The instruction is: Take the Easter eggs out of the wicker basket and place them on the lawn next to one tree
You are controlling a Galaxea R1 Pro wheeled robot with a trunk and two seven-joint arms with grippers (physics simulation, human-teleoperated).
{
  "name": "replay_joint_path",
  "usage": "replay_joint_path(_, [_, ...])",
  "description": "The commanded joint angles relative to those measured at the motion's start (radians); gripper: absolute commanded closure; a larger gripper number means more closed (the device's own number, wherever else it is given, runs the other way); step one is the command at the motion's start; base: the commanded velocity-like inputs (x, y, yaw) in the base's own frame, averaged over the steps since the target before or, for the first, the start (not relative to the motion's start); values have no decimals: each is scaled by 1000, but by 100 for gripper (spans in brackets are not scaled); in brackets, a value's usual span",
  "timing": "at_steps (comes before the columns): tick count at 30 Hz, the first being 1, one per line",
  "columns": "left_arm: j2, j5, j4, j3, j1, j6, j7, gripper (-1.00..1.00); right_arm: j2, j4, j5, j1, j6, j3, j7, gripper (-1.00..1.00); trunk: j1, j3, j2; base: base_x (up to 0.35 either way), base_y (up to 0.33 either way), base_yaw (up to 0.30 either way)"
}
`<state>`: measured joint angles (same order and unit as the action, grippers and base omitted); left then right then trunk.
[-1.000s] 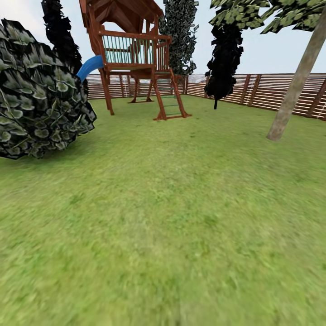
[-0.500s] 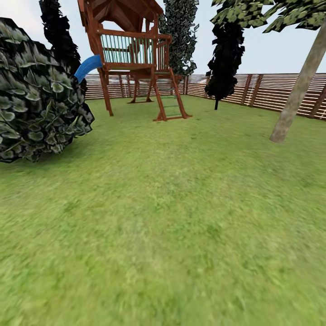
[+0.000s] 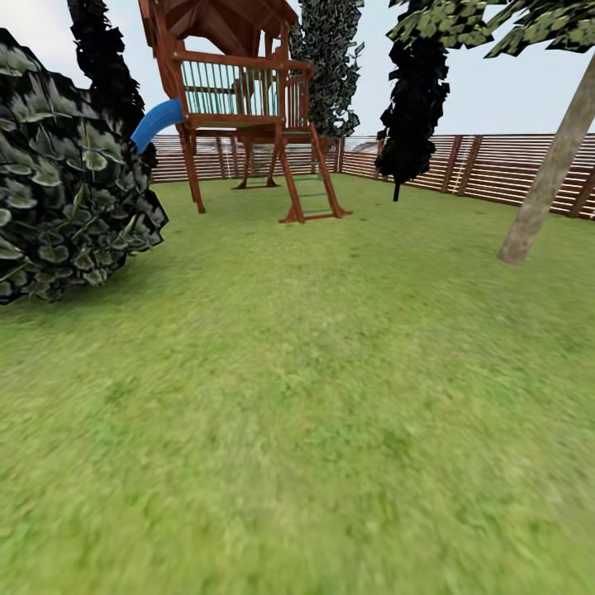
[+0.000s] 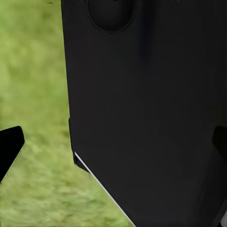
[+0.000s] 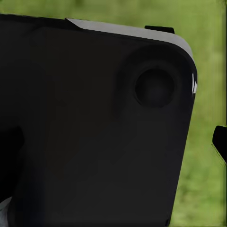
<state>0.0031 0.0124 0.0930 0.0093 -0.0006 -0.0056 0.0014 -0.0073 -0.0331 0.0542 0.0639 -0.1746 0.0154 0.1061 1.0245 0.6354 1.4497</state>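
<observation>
The lawn (image 3: 314, 397) spread blurry green to a slatted fence (image 3: 496, 169) — a wooden play tower (image 3: 240, 91), a bush (image 3: 66, 182), the tree (image 3: 545, 173). No writing was legible. Both wrist views faced dark robot body — whether the grippers were apart or together, I could not tell.

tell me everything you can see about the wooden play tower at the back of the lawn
The play tower is reddish-brown wood, standing upright on slanted legs on the lawn before the slatted fence. It has a pitched roof cut off by the frame's top, a railed platform with pale green balusters, a ladder leaning down to the grass, and a blue slide partly hidden behind the leafy bush.
</observation>
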Motion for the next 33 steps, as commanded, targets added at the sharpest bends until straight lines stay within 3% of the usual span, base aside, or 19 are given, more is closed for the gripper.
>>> replay_joint_path(1, [0,1,1,1,0,-1,0,-100,0,1,6,0,-3,1,1,-100,1,1,0,320,0,0])
replay_joint_path(33, [0,1,1,0,-1,-1,0,-100,0,1,6,0,-2,0,1,-100,1,1,0,320,0,0])
